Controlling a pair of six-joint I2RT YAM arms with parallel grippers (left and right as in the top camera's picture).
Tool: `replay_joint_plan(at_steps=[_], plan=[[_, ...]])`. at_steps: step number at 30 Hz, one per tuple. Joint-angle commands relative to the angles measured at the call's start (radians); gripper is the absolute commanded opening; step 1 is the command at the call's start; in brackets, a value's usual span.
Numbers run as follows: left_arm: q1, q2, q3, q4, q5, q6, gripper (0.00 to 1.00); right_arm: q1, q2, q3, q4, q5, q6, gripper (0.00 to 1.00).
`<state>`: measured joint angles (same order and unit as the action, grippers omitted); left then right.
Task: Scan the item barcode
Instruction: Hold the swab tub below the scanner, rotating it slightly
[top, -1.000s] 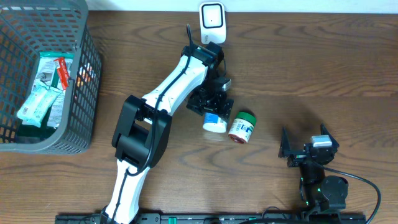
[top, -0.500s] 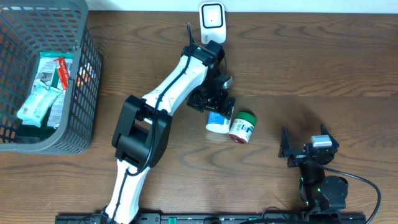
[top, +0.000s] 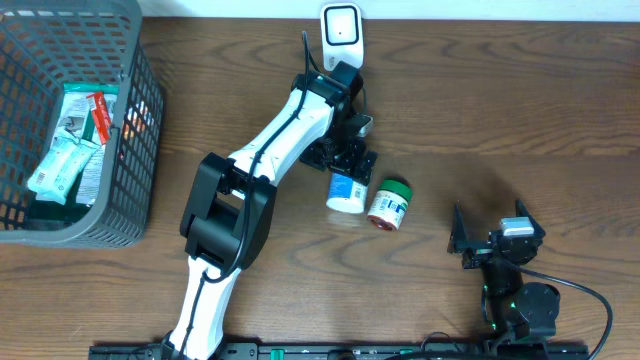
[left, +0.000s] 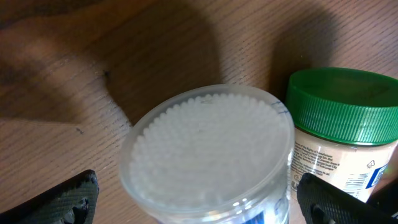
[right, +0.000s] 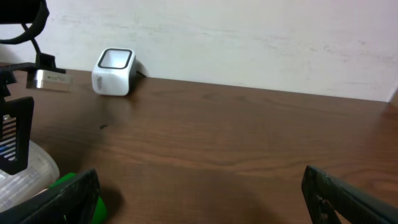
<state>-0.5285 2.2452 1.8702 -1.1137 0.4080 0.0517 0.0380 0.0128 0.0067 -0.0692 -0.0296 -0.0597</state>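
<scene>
Left tool (left: 198, 200) gapes wide at white jar (top: 346, 193) (beaded lid (left: 205, 146) seen only by wrist)

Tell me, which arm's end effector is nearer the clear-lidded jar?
Left. The left end effector, open, is right at the clear-lidded jar; the right end effector sits well apart, beyond the green-lidded jar.

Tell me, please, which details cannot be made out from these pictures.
- Barcode of the clear plastic jar with white contents: too small overhead; in the left wrist view only its top shows.
- Label print of the green-lidded jar: tiny overhead, cut off at the left wrist view's edge.
- Packets in the grey mesh basket: overlapping, partly behind its wall, print unreadable.
</scene>
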Motion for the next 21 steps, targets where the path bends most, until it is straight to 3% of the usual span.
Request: replay_joint_plan(at_steps=[1, 15, 21], plan=[[0.002, 0.008, -0.005, -0.002, -0.016, -0.004, 0.98, 0.015, -0.002, -0.001, -0.003, 0.002, -0.008, 0.99], [0.001, 0.008, -0.005, -0.002, 0.067, 0.045, 0.97, 0.015, -0.002, -0.001, -0.003, 0.002, -0.008, 0.99], [0.001, 0.008, -0.006, -0.002, 0.067, 0.045, 0.92, 0.015, -0.002, -0.001, -0.003, 0.002, -0.008, 0.99]])
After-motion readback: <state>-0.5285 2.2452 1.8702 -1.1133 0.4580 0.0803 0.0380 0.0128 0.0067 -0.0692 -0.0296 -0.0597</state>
